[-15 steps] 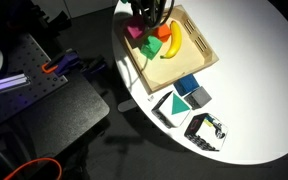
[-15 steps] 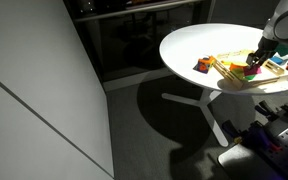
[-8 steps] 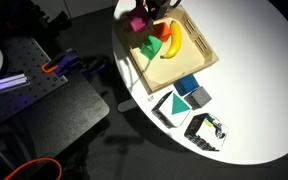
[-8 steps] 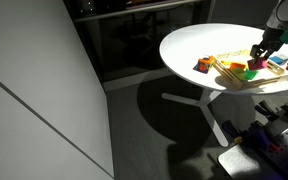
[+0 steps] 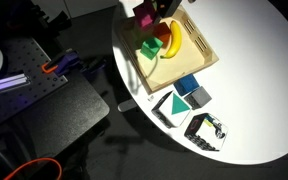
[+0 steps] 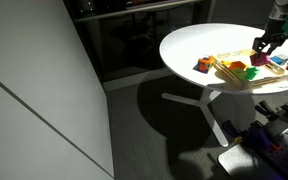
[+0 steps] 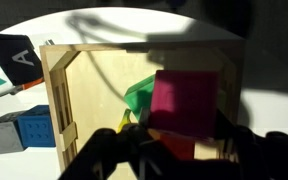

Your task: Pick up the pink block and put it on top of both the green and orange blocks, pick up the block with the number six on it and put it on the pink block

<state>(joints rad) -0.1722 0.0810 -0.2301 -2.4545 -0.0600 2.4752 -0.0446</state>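
Note:
My gripper [image 5: 152,12] is shut on the pink block [image 5: 144,18] and holds it in the air above the wooden tray [image 5: 202,52]. In the wrist view the pink block [image 7: 187,100] sits between my dark fingers [image 7: 102,150], over the green block [image 7: 138,97] and an orange piece [image 7: 176,148] in the tray. The green block [image 5: 149,48] lies next to a banana [image 5: 172,40]. In an exterior view my gripper [image 6: 263,47] hangs over the tray [image 6: 246,79]. A blue block [image 7: 29,130] lies outside the tray; I cannot read a number on it.
A blue block, a gray block and picture blocks [image 5: 170,106] lie on the white round table [image 5: 254,90] beside the tray. An orange block [image 6: 202,66] sits on the table outside the tray. A block with a letter A [image 7: 14,55] on its black side lies near the tray wall [image 7: 56,100].
My gripper has risen out of the tray with the pink block in it. The green block and banana stayed in place.

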